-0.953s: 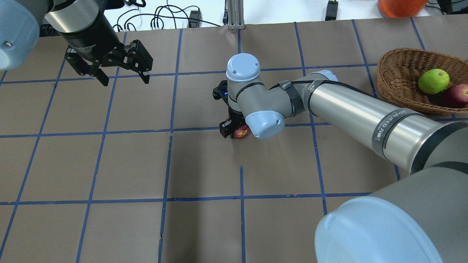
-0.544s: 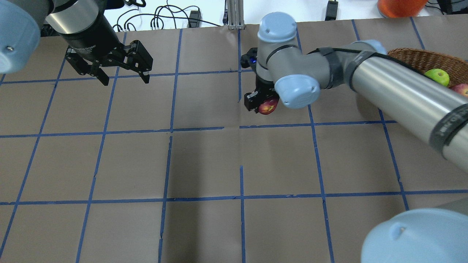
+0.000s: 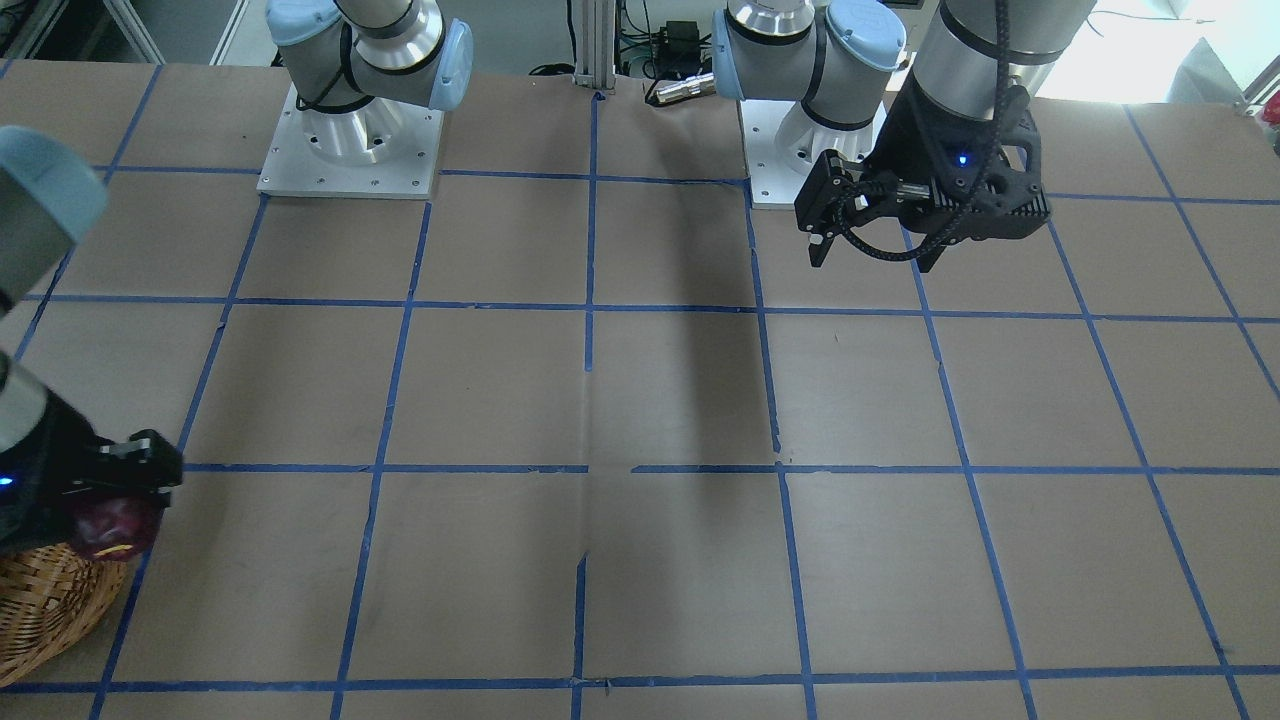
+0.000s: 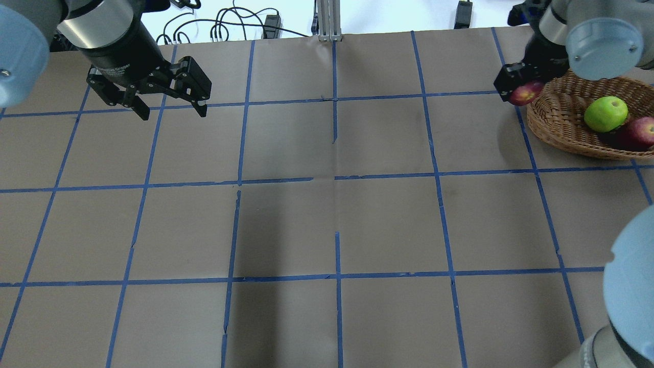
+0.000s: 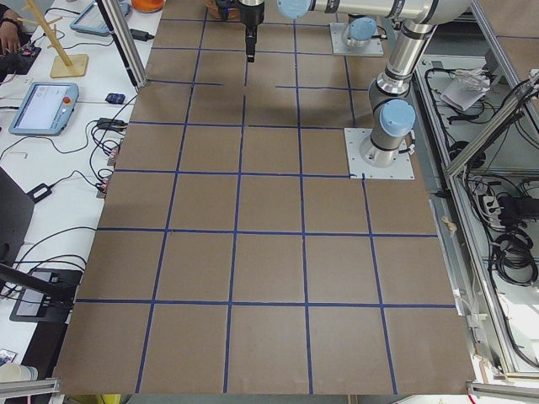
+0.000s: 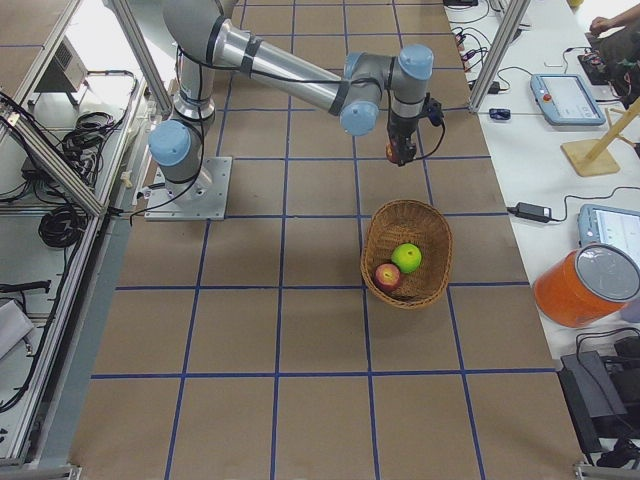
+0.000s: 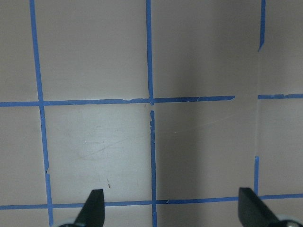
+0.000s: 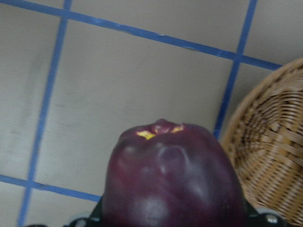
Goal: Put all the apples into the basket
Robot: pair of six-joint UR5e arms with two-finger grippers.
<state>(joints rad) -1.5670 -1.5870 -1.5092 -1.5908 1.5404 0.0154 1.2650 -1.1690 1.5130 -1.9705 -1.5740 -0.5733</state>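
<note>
My right gripper (image 4: 518, 91) is shut on the dark maroon apple (image 4: 529, 92) and holds it in the air just off the left rim of the wicker basket (image 4: 559, 125). The wrist view shows that apple (image 8: 173, 182) close up, with the basket's rim (image 8: 267, 156) to its right. The lime green apple (image 4: 606, 113) and the red streaked apple (image 4: 638, 132) lie inside the basket. My left gripper (image 4: 171, 110) is open and empty, hovering over the far left of the table; its wrist view (image 7: 173, 208) shows only bare paper between the fingertips.
An orange container (image 4: 559, 10) stands beyond the table's far right corner. An aluminium post (image 4: 329, 20) and cables sit at the far edge. The table (image 4: 332, 225) is brown paper with blue tape lines.
My right arm has carried the maroon apple from the table's middle to the right and farther away, up to the basket's left rim. The left gripper has hardly moved.
</note>
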